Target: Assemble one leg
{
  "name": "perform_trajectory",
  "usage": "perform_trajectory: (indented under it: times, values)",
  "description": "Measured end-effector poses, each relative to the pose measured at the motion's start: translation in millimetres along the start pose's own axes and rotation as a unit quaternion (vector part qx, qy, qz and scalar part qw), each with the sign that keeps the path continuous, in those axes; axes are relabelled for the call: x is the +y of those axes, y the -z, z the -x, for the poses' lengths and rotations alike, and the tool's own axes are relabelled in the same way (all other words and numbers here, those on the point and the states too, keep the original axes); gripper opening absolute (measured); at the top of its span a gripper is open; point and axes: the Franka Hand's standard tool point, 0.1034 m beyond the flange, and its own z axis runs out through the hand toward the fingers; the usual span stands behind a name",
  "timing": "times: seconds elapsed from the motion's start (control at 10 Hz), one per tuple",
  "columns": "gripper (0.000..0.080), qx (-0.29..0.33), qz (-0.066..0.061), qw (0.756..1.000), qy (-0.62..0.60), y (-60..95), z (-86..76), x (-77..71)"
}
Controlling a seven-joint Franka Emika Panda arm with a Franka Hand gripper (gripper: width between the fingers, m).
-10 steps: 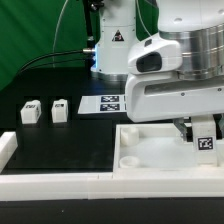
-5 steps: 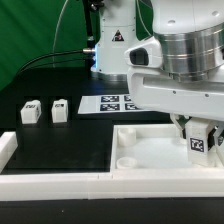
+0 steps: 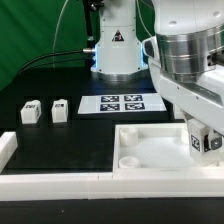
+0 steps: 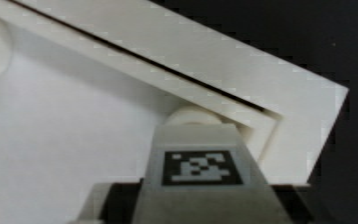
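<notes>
Leg [image 3: 203, 142] sits in the gripper [image 3: 203, 150], fingers clamped on it from both sides, tag face toward the exterior cam. It hangs over the near corner of the big white tray piece [image 3: 150, 150] at the exterior view's right. Wrist view: leg [image 4: 201, 160] runs straight out from between the fingers, its long axis in line w/ the gripper approach, i.e. roughly vertical, tip pointing down at the tray's corner [image 4: 247, 105]. So the leg isn't off to any side of the gripper; it's directly below, an extension of it.

The relation that counts: leg tip vs the corner hole. The hole itself is hidden under the leg, so can't tell whether the tip is in, touching, or just above. Looks near aligned w/ the inner corner walls. Judgement: next is opening the fingers to let go of the leg.

Further out: two spare legs [image 3: 30, 110] [image 3: 59, 109] stand on the black surface [image 3: 60, 140] at the exterior view's left, well apart from the tray. Marker board [image 3: 122, 102] lies flat beyond the tray.
</notes>
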Motion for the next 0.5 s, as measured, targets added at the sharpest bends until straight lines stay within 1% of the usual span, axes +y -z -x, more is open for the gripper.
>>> perform_trajectory:
  times: [0.1,0.3,0.4,0.5]
  values:
    - [0.0291,0.000,-0.002,0.999,-0.036,-0.4,0.5,-0.5]
    - [0.0291,0.000,-0.002,0.999,-0.049,-0.6,1.0,-0.5]
    - [0.0370,0.000,-0.002,0.999,-0.048,-0.7,1.1,-0.5]
    - [0.0518,0.000,-0.002,0.999,-0.045,-0.7,1.1,-0.5]
